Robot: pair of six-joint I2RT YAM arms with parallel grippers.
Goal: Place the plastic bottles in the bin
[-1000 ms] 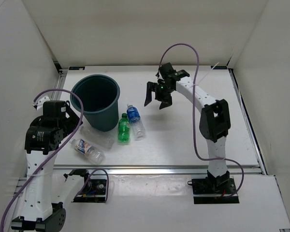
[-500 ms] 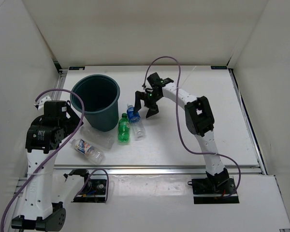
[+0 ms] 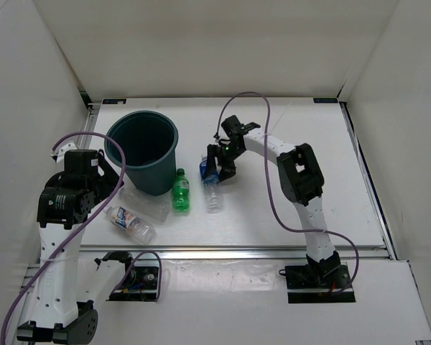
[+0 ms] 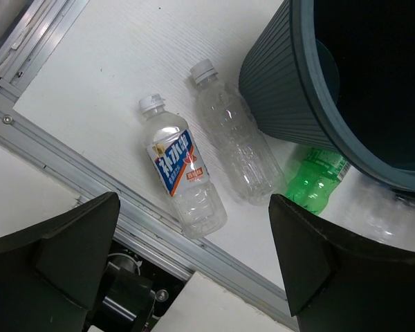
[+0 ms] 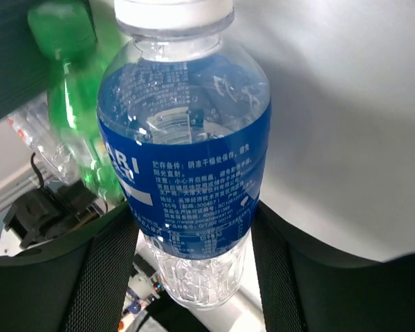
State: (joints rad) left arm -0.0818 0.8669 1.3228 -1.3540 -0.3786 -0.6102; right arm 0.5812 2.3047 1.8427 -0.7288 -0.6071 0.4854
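1. The blue-label bottle (image 3: 210, 180) is gripped at its label by the right gripper (image 3: 217, 165), to the right of the bin (image 3: 155, 182).
2. The left gripper (image 4: 192, 207) is spread wide above the white-red-blue bottle (image 4: 183, 176) and the plain clear bottle (image 4: 235, 142).
3. The green bottle (image 3: 179, 192) is laid just beside the bin.

Labelled bottle (image 4: 183, 176) and plain bottle (image 4: 234, 138) lie side by side at the bin's (image 4: 283, 83) 6 o'clock; green bottle (image 4: 315, 183) at 5.

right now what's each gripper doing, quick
Left gripper: open, holding nothing.
Right gripper: closed on the blue-label bottle.
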